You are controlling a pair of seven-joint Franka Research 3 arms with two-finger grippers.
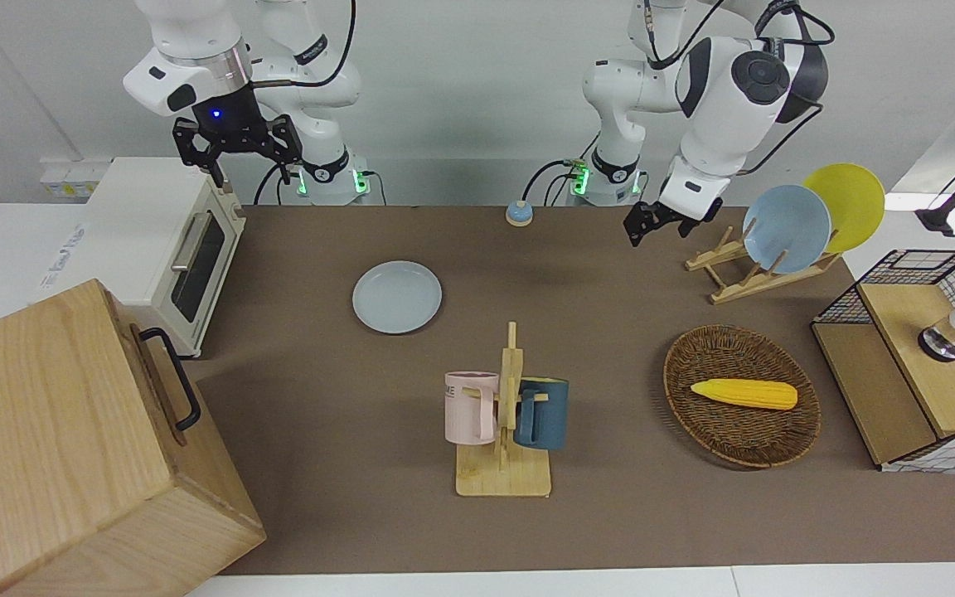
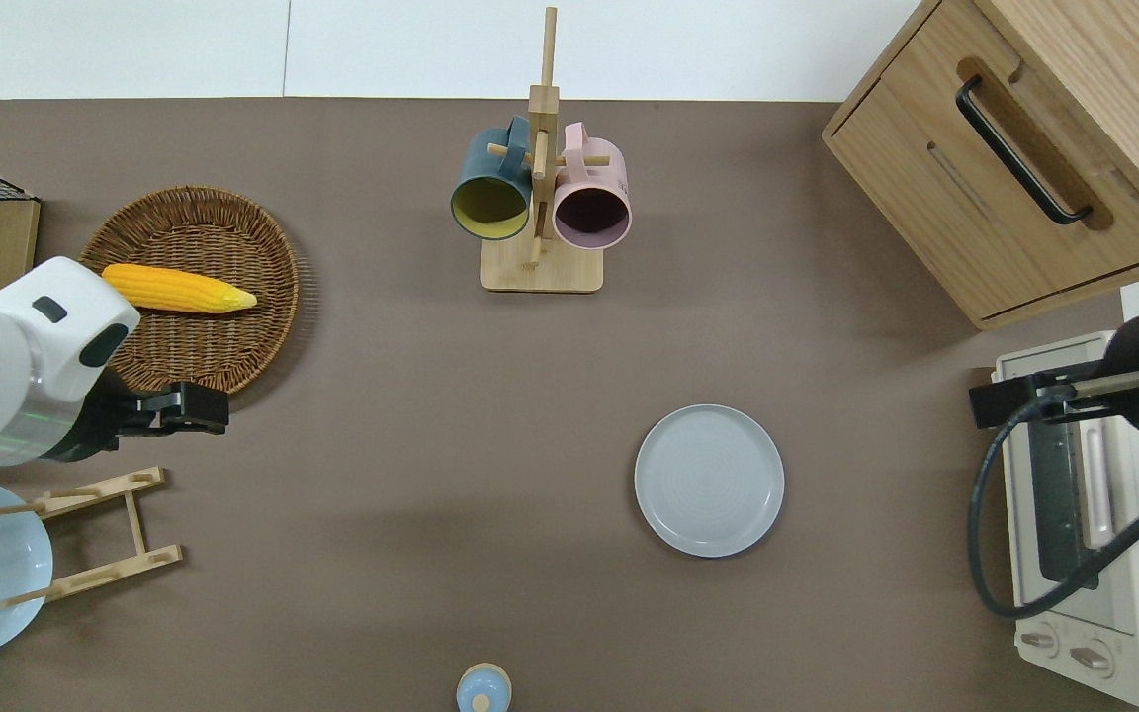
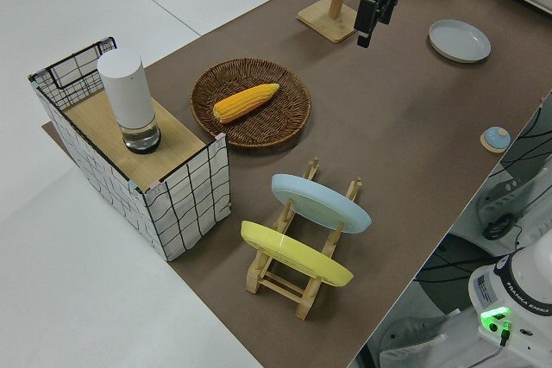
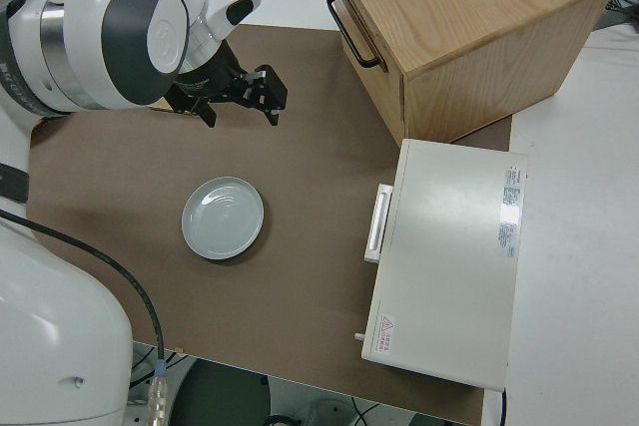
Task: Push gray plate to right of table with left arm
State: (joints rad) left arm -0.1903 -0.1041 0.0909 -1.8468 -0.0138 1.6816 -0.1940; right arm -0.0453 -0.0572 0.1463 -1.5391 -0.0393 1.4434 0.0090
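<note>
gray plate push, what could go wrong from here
1. The left gripper is up in the air over the edge of the round wicker basket, apart from the round pale gray plate; coming down early could clip the basket.
2. The plate lies flat on the brown table, so the fingers may ride over its shallow rim.
3. A long push could drive it into the white toaster oven.

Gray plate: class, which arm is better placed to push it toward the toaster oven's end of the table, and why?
Left. The left gripper hangs by the wicker basket, so sweeping across bare table carries the gray plate toward the toaster oven. The right arm is parked.
</note>
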